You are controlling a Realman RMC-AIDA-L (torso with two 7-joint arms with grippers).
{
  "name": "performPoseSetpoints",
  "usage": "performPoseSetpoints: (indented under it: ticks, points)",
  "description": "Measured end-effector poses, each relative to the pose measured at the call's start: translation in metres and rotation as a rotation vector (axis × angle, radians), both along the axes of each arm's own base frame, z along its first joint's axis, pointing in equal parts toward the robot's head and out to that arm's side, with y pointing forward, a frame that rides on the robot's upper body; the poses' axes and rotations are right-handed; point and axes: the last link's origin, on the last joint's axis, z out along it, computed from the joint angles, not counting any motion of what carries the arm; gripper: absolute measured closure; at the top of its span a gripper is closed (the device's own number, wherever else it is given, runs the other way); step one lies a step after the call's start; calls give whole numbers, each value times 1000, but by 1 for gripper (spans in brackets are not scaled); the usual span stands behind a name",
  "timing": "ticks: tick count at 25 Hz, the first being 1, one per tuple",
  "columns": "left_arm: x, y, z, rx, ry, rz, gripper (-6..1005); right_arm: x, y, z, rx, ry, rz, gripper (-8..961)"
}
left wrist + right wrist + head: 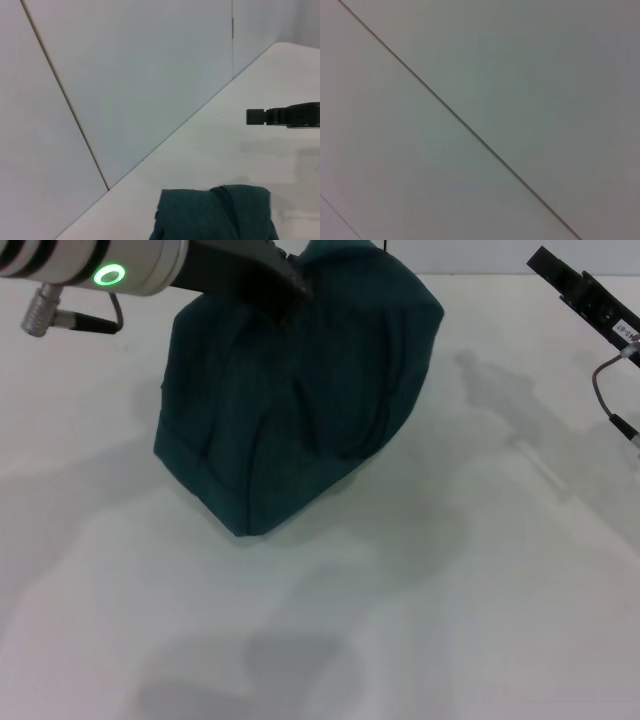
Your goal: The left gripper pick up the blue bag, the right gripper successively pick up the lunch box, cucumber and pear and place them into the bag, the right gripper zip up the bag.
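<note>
This looks like a robot test bench in a lab or studio, not a home. A plain white desk [420, 620] fills the head view, bare and matte, with soft shadows across it. In the left wrist view the desk runs up against pale grey wall panels [150, 75] joined by thin dark seams, and the right wrist view shows the same blank panelling with one seam. The only furnishing-like item is a blue bag [300, 410] held above the desk by the left gripper.

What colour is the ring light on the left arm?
Green, on the left arm's ring light; clearest in the head view.
</note>
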Motion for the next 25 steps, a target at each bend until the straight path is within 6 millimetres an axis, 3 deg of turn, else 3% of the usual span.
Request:
performPoseSetpoints:
  ticks: [12,20,25]
  points:
    - [3,1,-1,1,-1,-24,935,5,0,1,7,-14,-17,951]
    - [11,0,-7,-32,-69,-22,894,30,-5,19,67,0,-89,948]
    - [9,4,-15,-60,-120,-1,869,35,-9,24,78,5,-89,947]
